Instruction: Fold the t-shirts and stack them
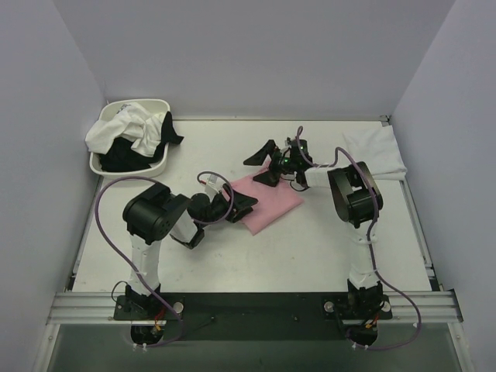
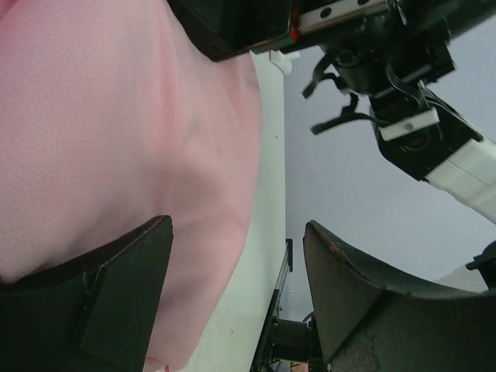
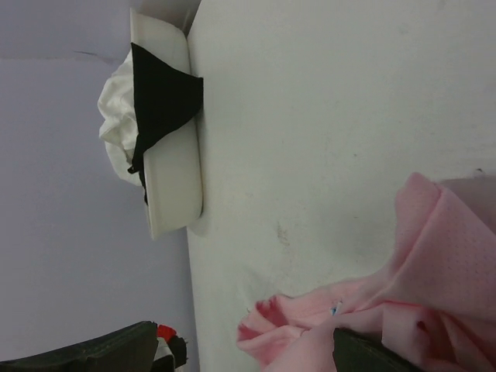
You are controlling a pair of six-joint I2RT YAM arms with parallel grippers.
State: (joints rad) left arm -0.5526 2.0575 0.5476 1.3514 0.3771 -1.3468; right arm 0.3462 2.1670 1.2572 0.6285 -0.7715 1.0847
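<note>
A light pink t-shirt [image 1: 271, 203] lies folded in the middle of the table. My left gripper [image 1: 242, 203] is at its left edge, open; in the left wrist view one finger [image 2: 116, 302] hovers over the pink cloth [image 2: 116, 139] and nothing sits between the jaws. My right gripper [image 1: 262, 165] stands open at the shirt's far corner, its lower finger [image 3: 380, 358] against the bunched pink collar [image 3: 349, 310]. A folded white t-shirt [image 1: 376, 151] lies at the back right. Crumpled white [image 1: 124, 128] and black [image 1: 128, 157] t-shirts fill the basin.
The white oval basin [image 1: 99, 166] stands at the back left corner, also seen in the right wrist view as a white tub [image 3: 174, 182]. Grey walls close in on three sides. A metal rail [image 1: 256, 304] runs along the near edge by the arm bases.
</note>
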